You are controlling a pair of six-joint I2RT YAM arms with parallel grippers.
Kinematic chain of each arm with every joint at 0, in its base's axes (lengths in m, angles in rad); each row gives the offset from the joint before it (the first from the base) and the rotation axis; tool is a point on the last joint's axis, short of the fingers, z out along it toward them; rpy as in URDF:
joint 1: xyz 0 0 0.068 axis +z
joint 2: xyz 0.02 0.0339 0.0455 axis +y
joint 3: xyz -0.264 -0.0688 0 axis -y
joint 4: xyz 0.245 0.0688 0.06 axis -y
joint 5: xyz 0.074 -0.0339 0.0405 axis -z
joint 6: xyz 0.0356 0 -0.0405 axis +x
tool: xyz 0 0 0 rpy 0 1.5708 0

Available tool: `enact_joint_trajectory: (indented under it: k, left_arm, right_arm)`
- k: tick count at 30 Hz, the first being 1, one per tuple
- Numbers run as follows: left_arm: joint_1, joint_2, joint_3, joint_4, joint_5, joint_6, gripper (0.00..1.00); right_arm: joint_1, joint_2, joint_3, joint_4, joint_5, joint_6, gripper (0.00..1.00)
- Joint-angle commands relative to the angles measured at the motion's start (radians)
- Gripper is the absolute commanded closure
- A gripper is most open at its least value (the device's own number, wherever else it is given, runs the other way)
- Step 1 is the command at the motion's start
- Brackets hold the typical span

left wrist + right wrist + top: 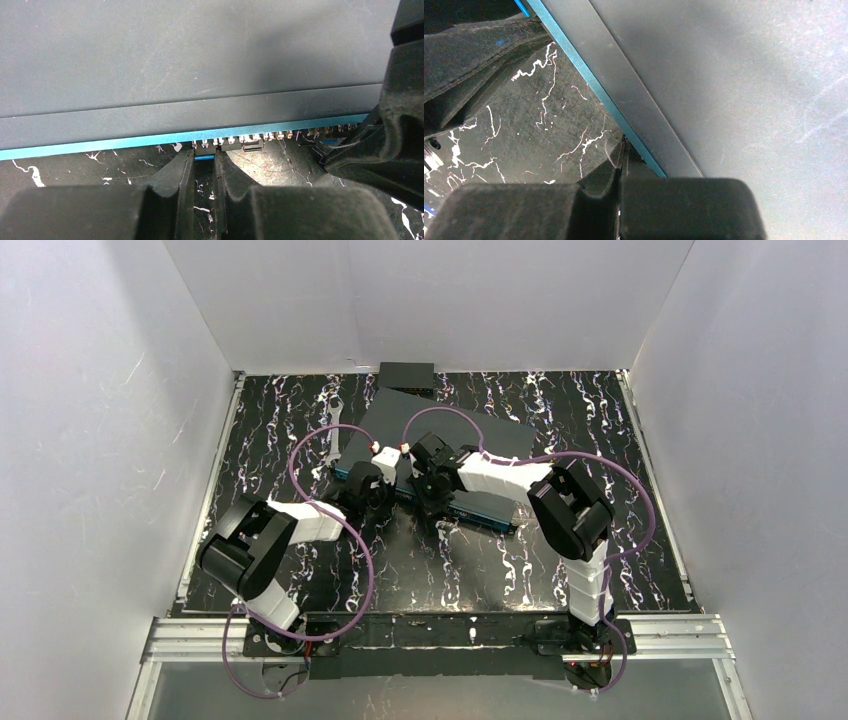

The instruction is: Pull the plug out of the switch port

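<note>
The switch [455, 430], a flat dark grey box with a thin teal front face, lies at mid-table. In the left wrist view its teal edge [100, 144] runs across above a row of tiny ports. A small black plug with a blue band [204, 151] sits in a port. My left gripper [204, 159] has its fingertips [184, 165] on either side of the plug, closed on it at the port. My right gripper [624, 150] is shut, its tips at the switch's teal front edge [589, 85], just right of the left gripper [372, 492].
A small black box [406, 372] stands behind the switch. A white spanner [335, 430] lies to the switch's left. Purple cables [350, 530] loop over both arms. The right gripper's body [395, 130] fills the right edge of the left wrist view. White walls enclose the table.
</note>
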Motion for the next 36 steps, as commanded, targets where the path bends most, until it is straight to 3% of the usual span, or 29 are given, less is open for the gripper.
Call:
enact_joint_trajectory:
  k: [1,6,17,36]
  left_arm:
    - [0.016,-0.013,0.032,0.034,0.017,0.033,1.0]
    - [0.016,-0.041,-0.005,0.032,0.068,0.054,1.0]
    - [0.014,-0.137,-0.124,0.009,0.032,0.0,1.0]
    - [0.014,-0.232,-0.164,-0.102,0.067,-0.082,1.0]
  right_arm:
    - [-0.04,0.037,0.021,0.118,0.1,-0.011,0.99]
    - [-0.04,0.046,0.033,0.108,0.099,-0.006,0.99]
    - [-0.041,0.096,0.104,0.032,0.169,0.023,0.99]
    - [-0.045,0.111,0.143,0.013,0.156,0.024,0.99]
